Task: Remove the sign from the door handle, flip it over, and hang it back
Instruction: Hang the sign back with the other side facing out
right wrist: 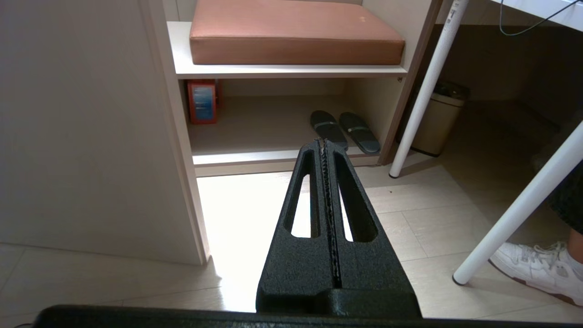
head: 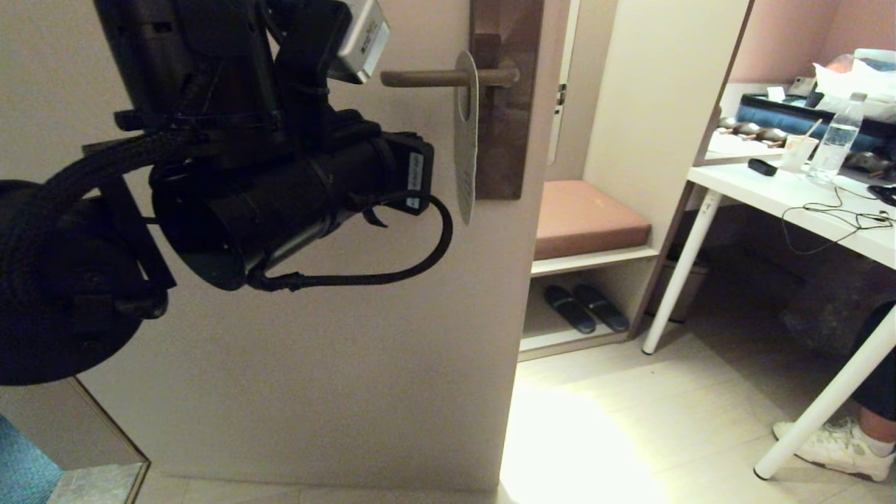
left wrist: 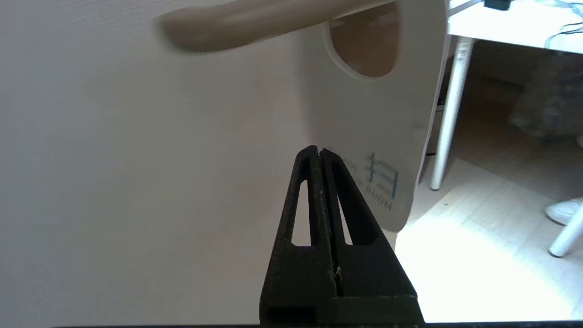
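Observation:
The sign (head: 465, 140) hangs by its oval hole on the door handle (head: 427, 78), a horizontal lever on a dark brown backplate (head: 504, 133). In the head view it shows edge-on. In the left wrist view its pale face (left wrist: 378, 114) with blue "MAKE UP ROOM" print is turned to the camera, under the handle (left wrist: 237, 27). My left gripper (left wrist: 319, 150) is shut with nothing between its fingers; its tips are level with the sign's near edge, and I cannot tell if they touch. My right gripper (right wrist: 324, 143) is shut and empty, well above the floor.
My left arm (head: 280, 182) fills the space in front of the door (head: 315, 364). Right of the door stand a shelf with a brown cushion (head: 584, 217) and slippers (head: 584, 308), a white table (head: 791, 203) with a bottle and cables, and a person's foot (head: 840, 448).

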